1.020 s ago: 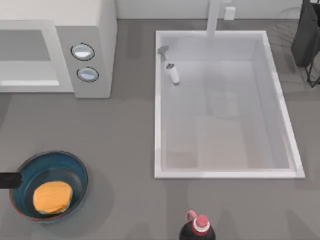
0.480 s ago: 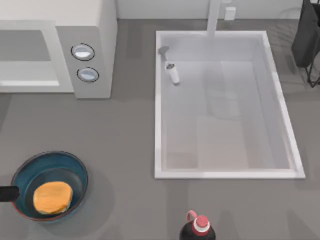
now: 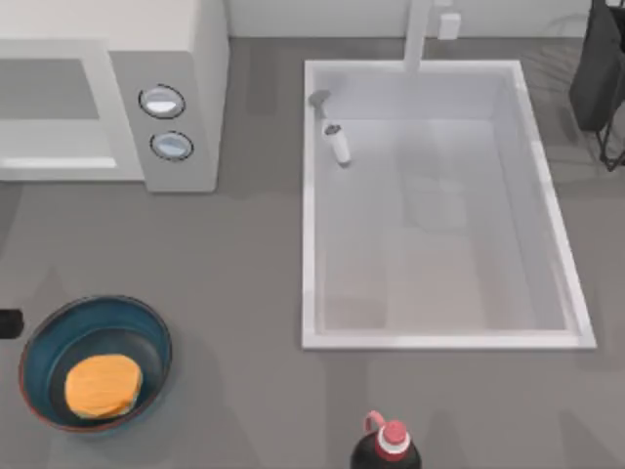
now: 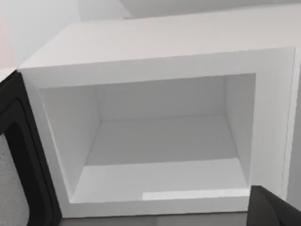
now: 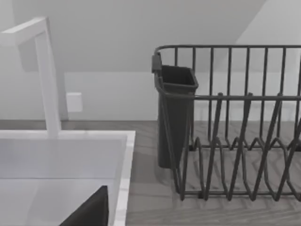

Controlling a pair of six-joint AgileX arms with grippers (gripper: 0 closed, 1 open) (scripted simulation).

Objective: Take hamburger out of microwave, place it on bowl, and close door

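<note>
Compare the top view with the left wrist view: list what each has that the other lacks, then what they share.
Top view, absent from the left wrist view: the hamburger lying inside the bowl, two round dials, the white sink and a dark bottle at the near edge.
Left wrist view, absent from the top view: the door swung open beside the cavity, its meshed window visible, and the cavity's bare floor and walls.
Both: the white microwave and its open cavity.
</note>
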